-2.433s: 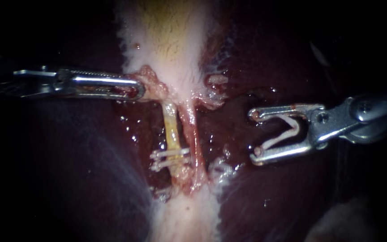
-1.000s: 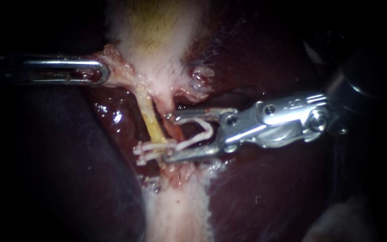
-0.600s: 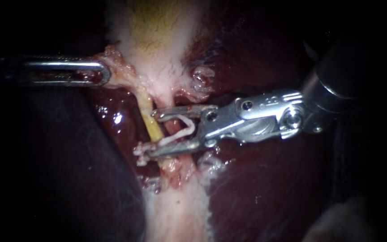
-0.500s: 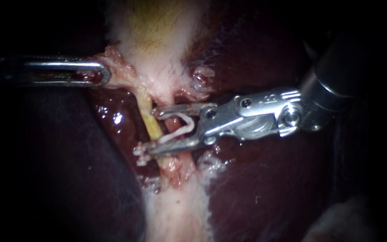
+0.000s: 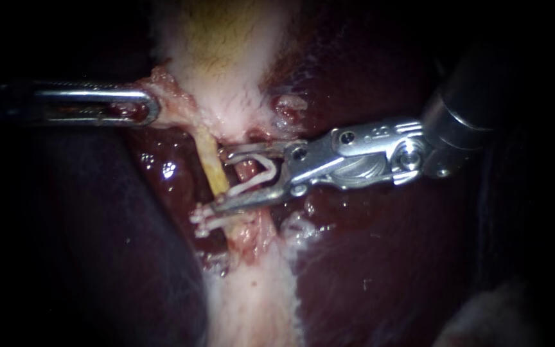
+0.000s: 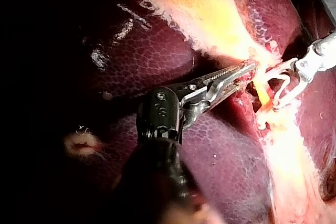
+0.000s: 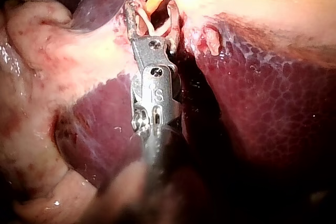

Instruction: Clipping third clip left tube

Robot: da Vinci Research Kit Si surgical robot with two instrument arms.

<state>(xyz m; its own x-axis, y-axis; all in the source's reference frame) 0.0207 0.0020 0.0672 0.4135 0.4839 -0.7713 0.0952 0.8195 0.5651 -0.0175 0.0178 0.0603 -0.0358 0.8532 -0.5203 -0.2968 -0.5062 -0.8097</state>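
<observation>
Two instruments meet mid-frame.
Pincer of left instrument (image 5: 152, 106) clamps tissue (image 5: 169, 96); right instrument (image 5: 221, 180), pincer part open, holds clip (image 5: 263, 168) astride tube (image 5: 247, 171).

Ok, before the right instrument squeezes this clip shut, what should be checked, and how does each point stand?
1. Left instrument shut on tissue, tubes stretched: ok.
2. Clip seated in right instrument, legs spread: ok.
3. Left tube fully between clip legs: cannot tell; jaw tips only reach its edge.
4. Right tube outside the clip: not ok, seems to lie between the legs.
5. Lower jaw apart from two placed clips: cannot tell.
</observation>
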